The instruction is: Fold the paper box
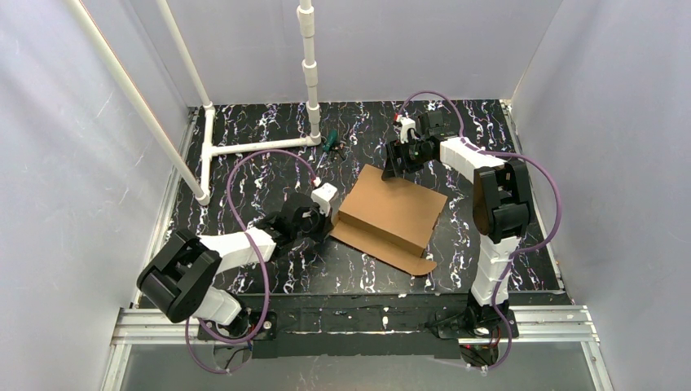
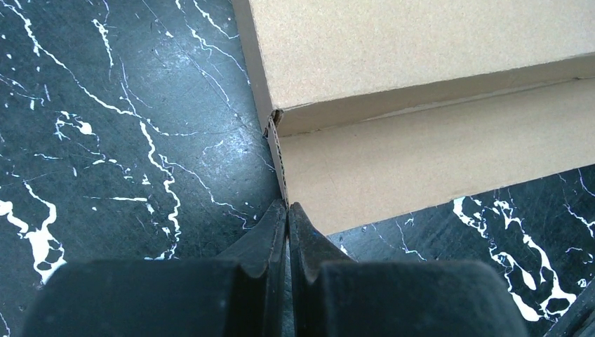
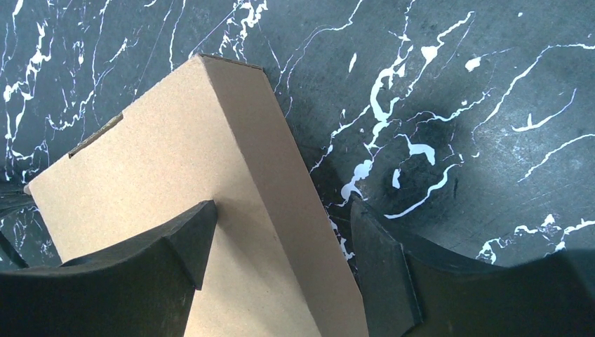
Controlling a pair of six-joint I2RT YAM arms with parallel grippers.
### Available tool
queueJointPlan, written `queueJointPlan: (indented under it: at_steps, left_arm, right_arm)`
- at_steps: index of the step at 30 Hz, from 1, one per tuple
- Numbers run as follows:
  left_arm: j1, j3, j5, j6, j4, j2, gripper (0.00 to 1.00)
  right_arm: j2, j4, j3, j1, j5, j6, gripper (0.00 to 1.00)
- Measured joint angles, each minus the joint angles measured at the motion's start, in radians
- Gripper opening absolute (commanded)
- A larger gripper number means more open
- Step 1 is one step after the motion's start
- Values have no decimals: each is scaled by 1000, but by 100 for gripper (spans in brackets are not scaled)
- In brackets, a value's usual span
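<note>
Although the box (image 1: 391, 213) looks nearly closed from above, lying a little askew at the middle of the worktop (image 1: 367, 130), one flap (image 1: 391, 248) is spread flat along its near side, so the step in hand is most likely raising and tucking that flap. From the same view the left end effector (image 1: 330, 208) sits low at the box's left corner and the right end effector (image 1: 397, 167) hangs over the far corner. Seen from the left wrist, the left end effector (image 2: 288, 210) is clenched on nothing, its joined tips at the end of the flap (image 2: 435, 168) where it meets the box corner; whether they touch the cardboard I cannot tell. Seen from the right wrist, the right end effector (image 3: 281, 210) is released and straddles the box's edge, one finger (image 3: 175, 260) over the top panel, the other (image 3: 379, 267) beyond the side wall above bare worktop, neither plainly pressing. To do this well, I judge the right side should settle onto the top as an anchor, so the box cannot slide or spin. The clenched left tips should then slip low under the flap's edge and lift along the crease, not shove the corner sideways, since thin corrugated board dents readily.
</note>
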Motion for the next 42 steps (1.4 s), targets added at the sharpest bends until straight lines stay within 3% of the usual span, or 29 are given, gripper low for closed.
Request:
queueJointPlan:
  at_steps: [11,23,42]
  left_arm:
    - [0,32,29,25,-30,31,0]
    - [0,157,38,35,-179,89,0]
    - [1,467,-5,-21,-554,201,0]
  right_arm:
    - [5,-2,7,0,0,1,77]
    - [6,18,13,-2,23,-1,77]
    - [10,22,18,-1,26,-3,79]
